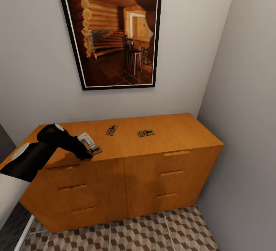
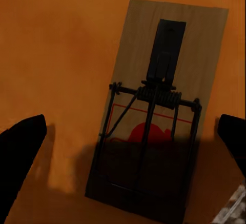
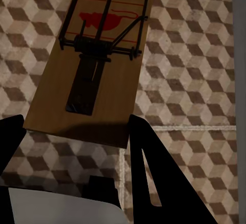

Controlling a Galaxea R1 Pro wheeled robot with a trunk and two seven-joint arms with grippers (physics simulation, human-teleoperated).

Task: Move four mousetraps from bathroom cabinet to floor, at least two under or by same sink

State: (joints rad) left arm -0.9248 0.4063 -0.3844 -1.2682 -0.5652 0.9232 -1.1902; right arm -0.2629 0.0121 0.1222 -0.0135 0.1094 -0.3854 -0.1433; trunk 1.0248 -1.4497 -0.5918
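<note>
The left gripper (image 2: 128, 147) has its two dark fingers (image 2: 20, 157) spread wide either side of a mousetrap (image 2: 159, 111), not touching it, with the trap lying flat between them. Looks like it's lined up to close on the long sides of the board, which makes sense since the wire parts sit on top. From the head view that same trap (image 1: 94, 150) sits right at the front edge of the cabinet (image 1: 172, 155), toward its left end, so it's the easiest one to reach.

The right gripper (image 3: 77, 131) is clenched on another mousetrap (image 3: 92, 65), holding it by one short end above the tiled bathroom floor (image 3: 195, 80) (spring end pointing away from the fingers).

Two more traps lie further back on the cabinet top, one (image 1: 111, 130) near the middle and one (image 1: 145, 133) just to its right, well apart from the arm. Nothing really blocks them. A big framed picture (image 1: 111, 32) hangs on the wall above, and the side wall closes in on the right.
</note>
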